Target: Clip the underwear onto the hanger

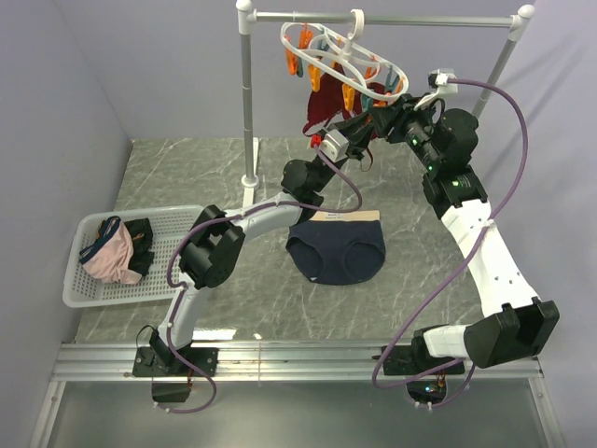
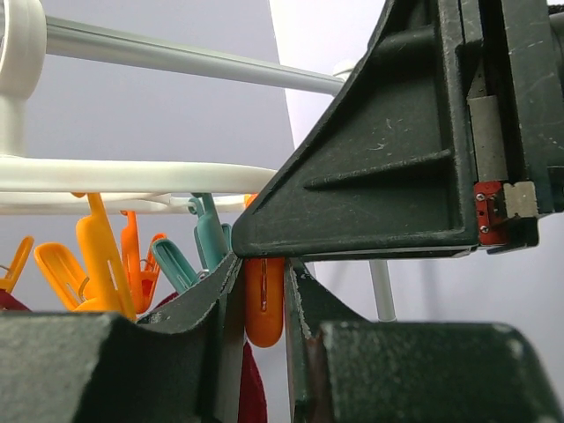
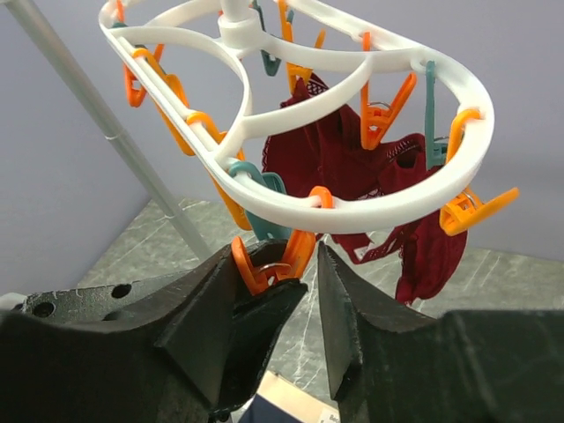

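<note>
The navy underwear (image 1: pixel 336 250) lies flat on the table, beige waistband to the rear, and neither gripper touches it. The white oval hanger (image 1: pixel 340 49) hangs by its hook from the rail, orange and teal clips dangling. Both arms reach up beneath it. My left gripper (image 2: pixel 263 291) is shut on an orange clip (image 2: pixel 263 304) that hangs between its pads. My right gripper (image 3: pixel 304 264) stands open just under the hanger ring (image 3: pixel 352 211). That orange clip (image 3: pixel 269 260) rests by its left finger, with a clear gap to the right finger. The right gripper's body fills the upper right of the left wrist view.
A maroon garment (image 1: pixel 322 110) hangs clipped to the hanger, right beside both grippers. The grey rail stand (image 1: pixel 247 103) rises at the back centre. A white basket (image 1: pixel 79 297) at the left holds a pink garment (image 1: pixel 110 261) and dark ones.
</note>
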